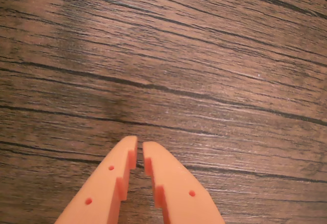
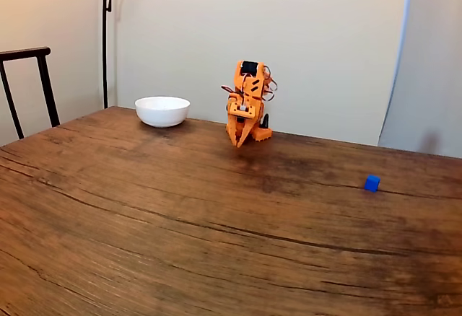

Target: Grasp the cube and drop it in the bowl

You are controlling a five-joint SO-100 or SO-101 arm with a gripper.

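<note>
In the wrist view the two orange fingers (image 1: 139,143) come up from the bottom edge with their tips drawn nearly together, only a thin slit between them and nothing pinched in it. Each finger shows small round holes on its face and stepped notches along its inner edge. Below the tips lies bare dark wood grain with long black streaks running across the picture.

In the fixed view the fingers (image 2: 239,143) hang pointing down, just above the tabletop (image 2: 180,229), under the folded orange arm (image 2: 248,103), which sits at the far side of the tabletop near the pale wall.

The bowl (image 2: 162,110), white and glossy, stands on the tabletop to the left of the arm in this view, near it but not touching. The cube (image 2: 372,182), small and bright blue, rests on the wood well apart from the arm, far off to the right in the fixed view and somewhat closer to the camera.

A dark chair back (image 2: 29,85) shows at the left edge, and a thin black pole (image 2: 105,42) rises behind the bowl.
</note>
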